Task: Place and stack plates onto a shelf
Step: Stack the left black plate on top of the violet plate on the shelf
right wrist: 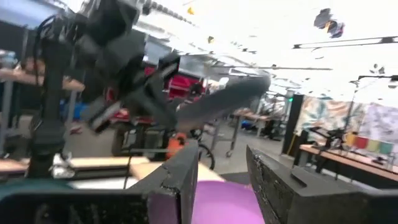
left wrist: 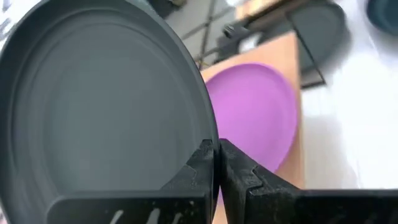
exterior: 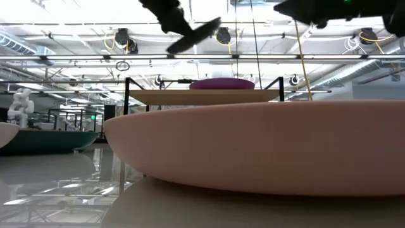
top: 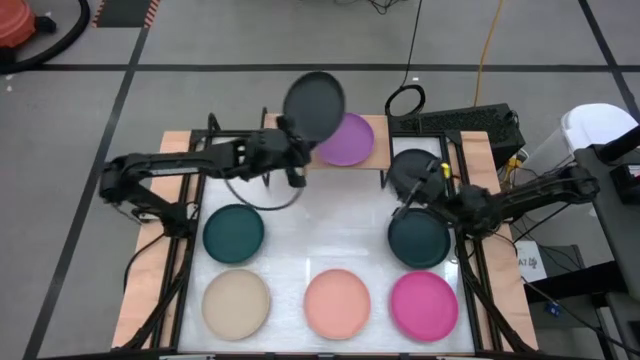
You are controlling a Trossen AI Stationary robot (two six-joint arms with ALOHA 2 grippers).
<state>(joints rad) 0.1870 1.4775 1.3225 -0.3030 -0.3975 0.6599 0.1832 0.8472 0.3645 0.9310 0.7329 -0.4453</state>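
Salmon pink plate [exterior: 266,149] fills the lower frame of the low view, closest to the lens; in the high view it sits bottom centre on the white surface [top: 330,235], between the beige plate [top: 236,303] and the magenta plate [top: 424,304].

Up top, the left claw [left wrist: 216,163] is pinched tight on the rim of a dark grey plate [top: 314,106], which it holds tilted in the air over the left end of the shelf [top: 377,153], at upper centre of the high view. A purple plate [top: 346,139] already lies on that shelf, partly under the carried one. The right claw [right wrist: 222,171] has its fingers parted with nothing between them; it hovers at right of centre in the high view, near a second dark grey plate [top: 412,166] and above a dark teal plate [top: 418,240]. Another dark teal plate [top: 233,232] lies at left of centre.

The risks, as I judge them: the grip is only on the edge, so the tilted plate could swing or slip out. Lowered at this angle, its low edge could strike the purple plate and push it along the board or off the back. Released off-centre, it would sit crooked and may slide.

All the plates look alike: round, shallow, matte, with a low raised rim.
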